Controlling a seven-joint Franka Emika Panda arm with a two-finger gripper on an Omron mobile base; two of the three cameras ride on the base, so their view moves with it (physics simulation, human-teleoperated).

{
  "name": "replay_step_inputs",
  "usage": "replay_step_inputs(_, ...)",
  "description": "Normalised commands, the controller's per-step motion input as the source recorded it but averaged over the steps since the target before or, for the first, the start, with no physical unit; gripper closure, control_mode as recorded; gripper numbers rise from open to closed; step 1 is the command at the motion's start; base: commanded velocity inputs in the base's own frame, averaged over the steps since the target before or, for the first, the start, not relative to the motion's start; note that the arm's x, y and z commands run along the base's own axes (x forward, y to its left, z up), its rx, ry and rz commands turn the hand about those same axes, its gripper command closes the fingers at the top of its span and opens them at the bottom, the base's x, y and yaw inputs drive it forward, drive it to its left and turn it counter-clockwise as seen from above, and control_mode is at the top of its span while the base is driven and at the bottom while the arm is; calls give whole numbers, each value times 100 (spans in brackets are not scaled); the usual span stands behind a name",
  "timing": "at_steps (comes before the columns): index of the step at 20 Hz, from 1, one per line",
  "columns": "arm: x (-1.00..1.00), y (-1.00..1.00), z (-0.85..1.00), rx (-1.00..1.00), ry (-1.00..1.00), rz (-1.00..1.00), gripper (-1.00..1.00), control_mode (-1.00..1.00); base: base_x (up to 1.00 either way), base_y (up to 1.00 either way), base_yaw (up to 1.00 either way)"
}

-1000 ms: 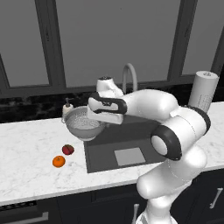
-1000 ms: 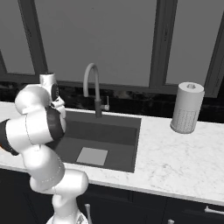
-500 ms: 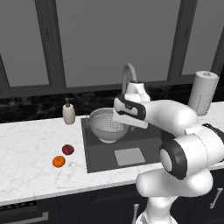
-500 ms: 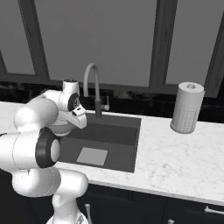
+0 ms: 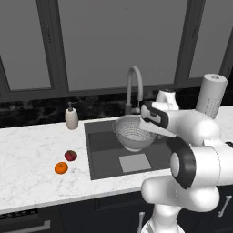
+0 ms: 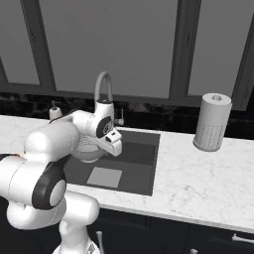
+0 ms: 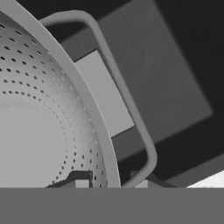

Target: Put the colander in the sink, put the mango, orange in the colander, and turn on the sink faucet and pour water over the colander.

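The step in hand looks like setting the colander (image 5: 133, 133) down into the sink (image 5: 102, 148). To do it well, lower it level until its base rests on the sink floor, keep its rim away from the faucet (image 5: 134, 86) just behind, and only then let go.

The end effector (image 7: 108, 184) is pinching the colander's rim, one finger inside the perforated wall and one outside, beside the side handle. The bowl hangs just left of it, over the sink. The mango (image 5: 70, 155) and orange (image 5: 61, 168) lie on the counter (image 5: 36, 159), well to its left.
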Motion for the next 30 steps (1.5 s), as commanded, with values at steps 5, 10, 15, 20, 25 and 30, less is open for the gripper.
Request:
replay_step_inputs(5, 18, -41, -4, 0, 0, 2, 100, -100, 0, 0, 0)
replay_step_inputs(10, 29, -18, -38, 0, 0, 8, 100, -100, 0, 0, 0)
replay_step_inputs(15, 15, -10, -55, 0, 3, 6, 100, -100, 0, 0, 0)
replay_step_inputs(20, 10, -1, -44, 0, 14, 3, 100, -100, 0, 0, 0)
replay_step_inputs(25, 15, -2, -39, 0, 13, 3, 100, -100, 0, 0, 0)
replay_step_inputs(30, 32, -4, -38, 0, 3, 1, 100, -100, 0, 0, 0)
